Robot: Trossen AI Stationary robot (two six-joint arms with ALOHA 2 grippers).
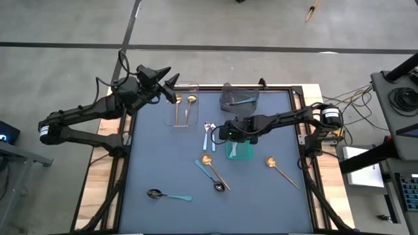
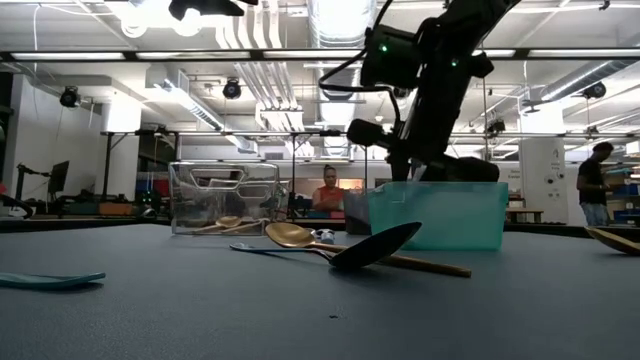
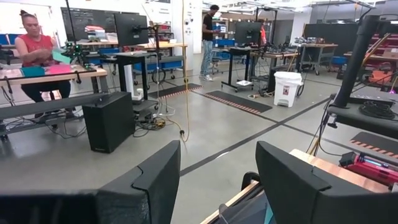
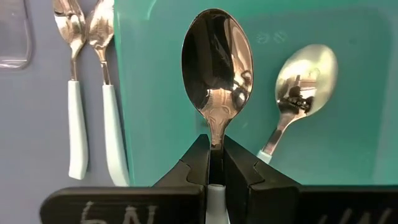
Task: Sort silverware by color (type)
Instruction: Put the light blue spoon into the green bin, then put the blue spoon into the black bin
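My right gripper (image 4: 216, 149) is shut on a silver spoon with a light-blue handle (image 4: 217, 62), over the teal bin (image 1: 243, 154) at mid-table. A second silver spoon (image 4: 305, 78) lies inside that bin. Two more silver spoons with light-blue handles (image 1: 209, 132) lie flat on the mat beside the bin's left side. Two gold spoons (image 1: 185, 108) lie in the clear bin (image 1: 194, 85) at the far left. My left gripper (image 1: 171, 79) hangs open and level above that bin's far edge, holding nothing. My right gripper pinches the spoon's narrow neck (image 4: 216, 138), just behind the bowl, between its two fingers. The fingers slant steeply down and stand across the spoon. The bowl sticks out sideways past the fingertips over the inside of the teal bin; whether it touches the floor of the bin I cannot tell.
A grey bin (image 1: 228, 99) at the far middle holds a teal-handled spoon (image 1: 245, 100). On the near mat lie a gold spoon (image 1: 208, 160) crossed by a dark teal-handled one (image 1: 217, 185), another gold spoon (image 1: 277, 166) at the right, and a dark teal-handled spoon (image 1: 166, 194) near left.
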